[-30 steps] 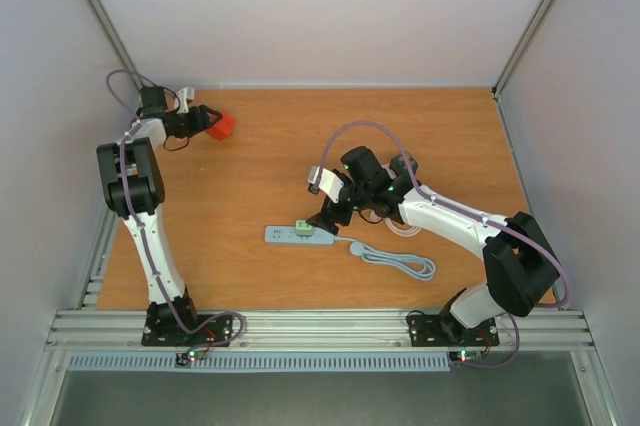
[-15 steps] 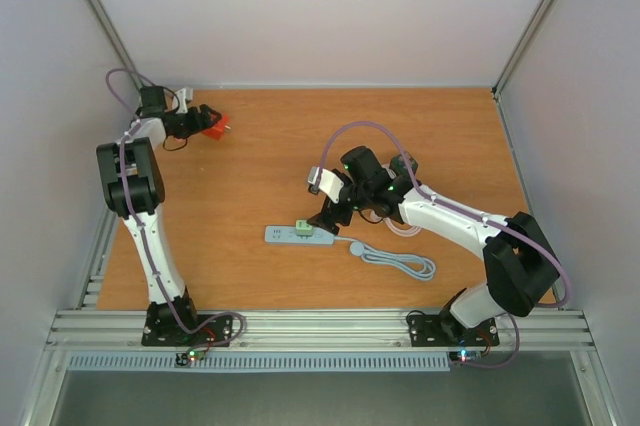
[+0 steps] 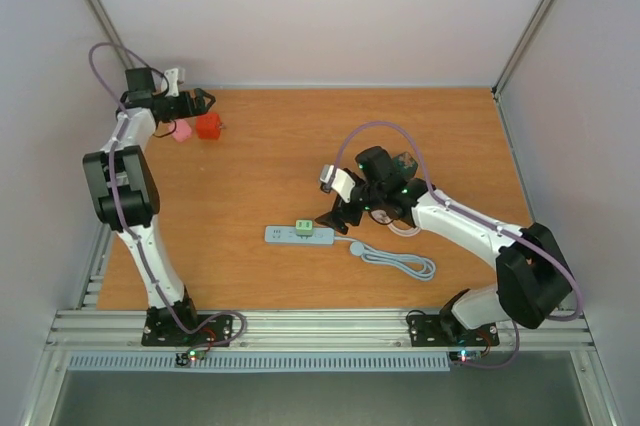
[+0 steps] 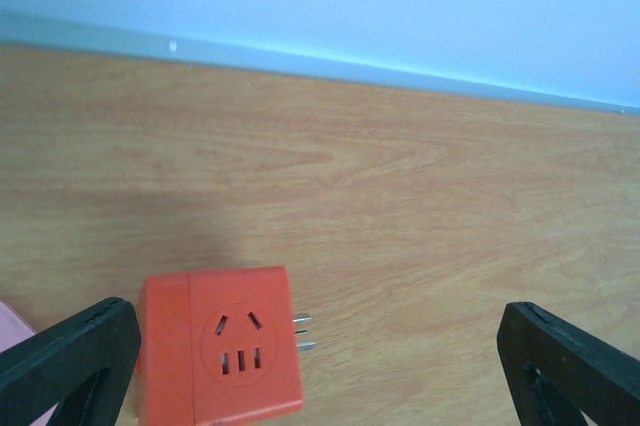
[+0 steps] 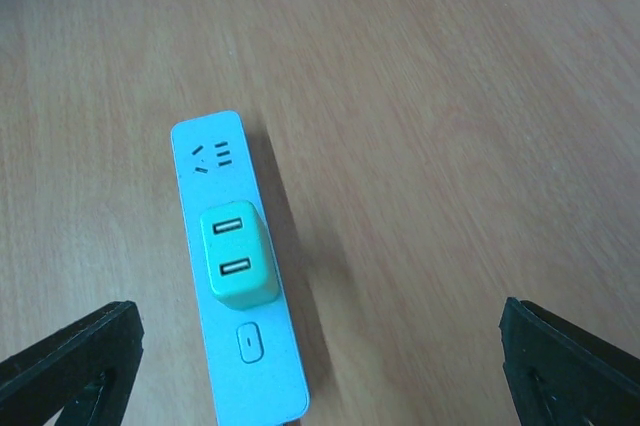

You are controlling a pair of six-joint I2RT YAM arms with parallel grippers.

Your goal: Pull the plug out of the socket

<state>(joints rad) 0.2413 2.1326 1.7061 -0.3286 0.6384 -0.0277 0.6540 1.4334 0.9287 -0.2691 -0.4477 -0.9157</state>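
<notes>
Looks like the left gripper (image 4: 320,376) has dropped the red adapter (image 4: 220,356) in the far corner, jaws apart, and the right gripper (image 5: 320,366), also spread wide, hovers over the green plug (image 5: 238,256) seated mid power strip (image 5: 212,156) – light, rigid, probably slick, so pinch its long sides.

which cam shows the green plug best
Right wrist: the green plug sits near frame centre, seen from above, both USB ports clear, seated in the power strip. In top external the green plug is tiny. Left wrist doesn't show it.
</notes>
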